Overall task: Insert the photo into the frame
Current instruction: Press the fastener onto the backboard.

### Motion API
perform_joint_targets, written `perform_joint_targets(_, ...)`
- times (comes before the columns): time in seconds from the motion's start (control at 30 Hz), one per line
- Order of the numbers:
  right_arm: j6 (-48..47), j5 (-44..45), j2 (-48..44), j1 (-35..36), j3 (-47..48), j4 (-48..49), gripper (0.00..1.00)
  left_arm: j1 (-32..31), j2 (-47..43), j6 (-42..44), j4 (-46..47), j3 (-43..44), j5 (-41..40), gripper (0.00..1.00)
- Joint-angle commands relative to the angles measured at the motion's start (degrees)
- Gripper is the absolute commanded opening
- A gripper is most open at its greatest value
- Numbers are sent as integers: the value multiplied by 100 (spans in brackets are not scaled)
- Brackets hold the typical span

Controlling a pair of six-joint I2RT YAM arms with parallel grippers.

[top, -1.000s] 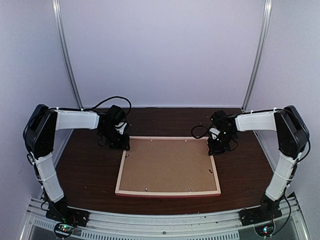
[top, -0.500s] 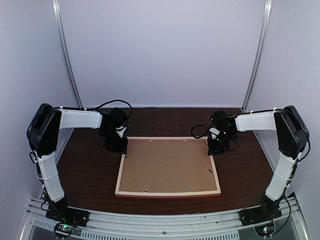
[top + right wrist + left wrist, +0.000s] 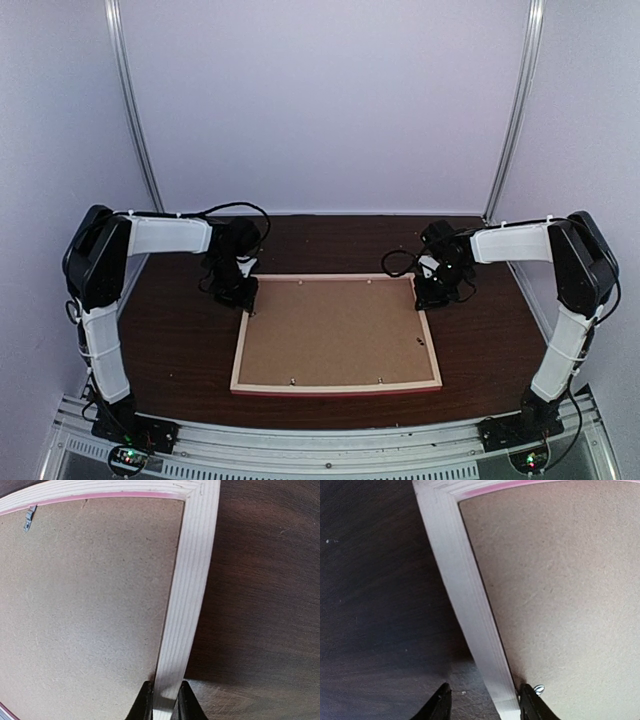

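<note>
The frame [image 3: 336, 386] lies face down on the dark table, pale wood back up, with its pink rim showing at the edges. A brown backing board [image 3: 335, 328] fills it. The photo is hidden. My left gripper [image 3: 243, 297] is open at the far left corner; in the left wrist view it [image 3: 485, 707] straddles the left rail [image 3: 465, 595], with a gap on the outer side. My right gripper [image 3: 432, 297] is at the far right corner; in the right wrist view it [image 3: 163, 705] is shut on the right rail [image 3: 192, 580].
Small metal turn clips sit on the backing board's edges [image 3: 538, 689] [image 3: 29, 519]. Dark wood table [image 3: 170, 340] surrounds the frame. White walls with metal posts stand behind. An aluminium rail runs along the near edge by the arm bases.
My left arm has shifted a little to the right and brought its gripper closer over the frame's far left corner. The right arm and the frame have not moved.
</note>
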Motion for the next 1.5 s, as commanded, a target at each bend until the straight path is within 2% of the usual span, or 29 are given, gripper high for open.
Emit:
perform_joint_targets(0.0, -326, -51, 310, 50, -337, -69, 13, -39, 272, 125, -160, 109, -16, 48)
perform_joint_targets(0.63, -324, -107, 388, 49, -286, -37, 13, -200, -104, 117, -514, -143, 826, 48)
perform_joint_targets(1.47, -325, -78, 291, 51, -346, -63, 12, -142, 493, 148, -128, 472, 375, 50)
